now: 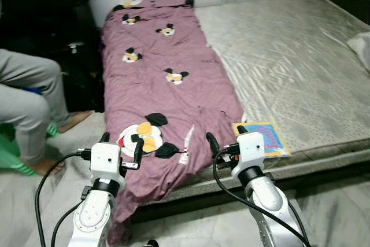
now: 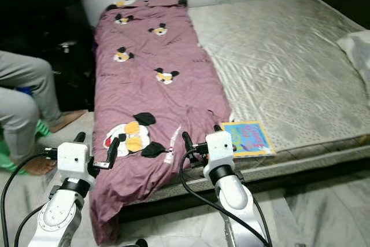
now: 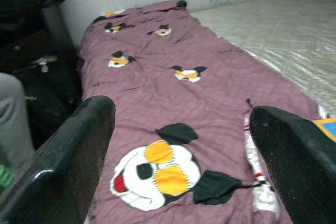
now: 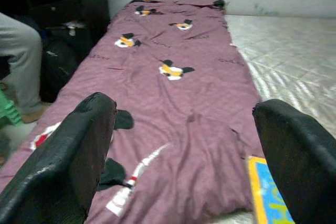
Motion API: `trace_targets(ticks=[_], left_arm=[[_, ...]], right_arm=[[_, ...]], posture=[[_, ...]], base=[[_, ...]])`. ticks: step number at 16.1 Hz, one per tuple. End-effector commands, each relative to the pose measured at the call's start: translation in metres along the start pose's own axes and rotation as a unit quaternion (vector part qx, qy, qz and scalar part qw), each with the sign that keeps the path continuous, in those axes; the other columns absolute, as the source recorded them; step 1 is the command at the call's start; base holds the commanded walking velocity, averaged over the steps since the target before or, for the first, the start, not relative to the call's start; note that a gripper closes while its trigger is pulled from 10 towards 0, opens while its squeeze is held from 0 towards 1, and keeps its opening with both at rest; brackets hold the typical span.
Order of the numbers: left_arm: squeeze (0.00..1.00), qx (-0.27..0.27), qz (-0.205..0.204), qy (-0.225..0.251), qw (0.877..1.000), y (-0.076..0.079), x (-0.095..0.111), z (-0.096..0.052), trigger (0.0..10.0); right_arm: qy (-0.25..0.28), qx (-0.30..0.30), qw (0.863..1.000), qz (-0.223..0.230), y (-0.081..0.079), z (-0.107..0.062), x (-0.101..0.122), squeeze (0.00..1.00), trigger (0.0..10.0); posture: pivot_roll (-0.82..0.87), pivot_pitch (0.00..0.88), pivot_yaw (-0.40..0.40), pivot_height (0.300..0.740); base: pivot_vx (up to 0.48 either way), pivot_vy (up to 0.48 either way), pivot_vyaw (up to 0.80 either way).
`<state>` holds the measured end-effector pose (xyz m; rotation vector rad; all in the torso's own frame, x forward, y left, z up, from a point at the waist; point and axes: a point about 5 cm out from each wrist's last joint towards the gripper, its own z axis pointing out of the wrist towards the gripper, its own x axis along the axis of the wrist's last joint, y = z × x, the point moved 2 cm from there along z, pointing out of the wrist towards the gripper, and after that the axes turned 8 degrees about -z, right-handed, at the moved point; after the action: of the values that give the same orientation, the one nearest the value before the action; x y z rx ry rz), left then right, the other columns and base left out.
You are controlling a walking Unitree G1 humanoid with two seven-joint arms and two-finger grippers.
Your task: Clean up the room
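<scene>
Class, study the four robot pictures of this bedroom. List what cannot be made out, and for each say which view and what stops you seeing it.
- Book: cover words too small in the eye views; its near corner sits behind the right claw.
- Person: cut off by the left edge; just grey trouser legs and bare feet.
- Pillow: cropped by the right edge.
- Purple blanket: its hanging end is behind the left claw.
- Dark items beside the bed: too shadowed to identify.

Purple blanket [image 1: 167,91] looks like soft matt cloth, mattress [image 1: 289,62] is quilted fabric with a slight sheen, book [image 1: 263,138] cover's glossy.
</scene>
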<state>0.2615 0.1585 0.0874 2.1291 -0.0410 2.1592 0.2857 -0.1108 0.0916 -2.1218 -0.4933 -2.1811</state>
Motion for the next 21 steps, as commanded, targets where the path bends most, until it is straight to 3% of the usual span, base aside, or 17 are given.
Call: trace_targets(ticks=[1,14,16,21], left_arm=[[0.00,-0.005,-0.001,0.002,1.000,-0.0016,0.0024,-0.0006,10.0],[0.00,-0.016,-0.012,0.001,1.000,0.0021,0.0015,0.0004,10.0],[0.00,0.011,-0.006,-0.003,1.000,-0.0006,-0.0010,0.0014,10.0],[0.00,0.004,0.003,0.000,1.000,0.0038,-0.0002,0.0027,10.0]], right_arm=[[-0.002,-0.003,1.000,0.001,-0.0001,0.0001,-0.0001,0.00,10.0],[-0.002,0.002,1.000,-0.009,0.0009,0.0015,-0.0009,0.00,10.0],[-0.004,-0.001,1.000,-0.010,0.0024,0.0014,-0.0018,0.00,10.0],[-0.004,0.001,1.000,-0.012,0.0019,0.0020,-0.0024,0.00,10.0]], posture=[[0.03,0.126,0.034,0.740],[0.02,0.110,0.025,0.740],[0.02,0.110,0.024,0.740],[0.02,0.109,0.024,0.740]], base=[[0.000,0.000,0.00],[0.325,0.000,0.00],[0.000,0.000,0.00],[0.000,0.000,0.00]])
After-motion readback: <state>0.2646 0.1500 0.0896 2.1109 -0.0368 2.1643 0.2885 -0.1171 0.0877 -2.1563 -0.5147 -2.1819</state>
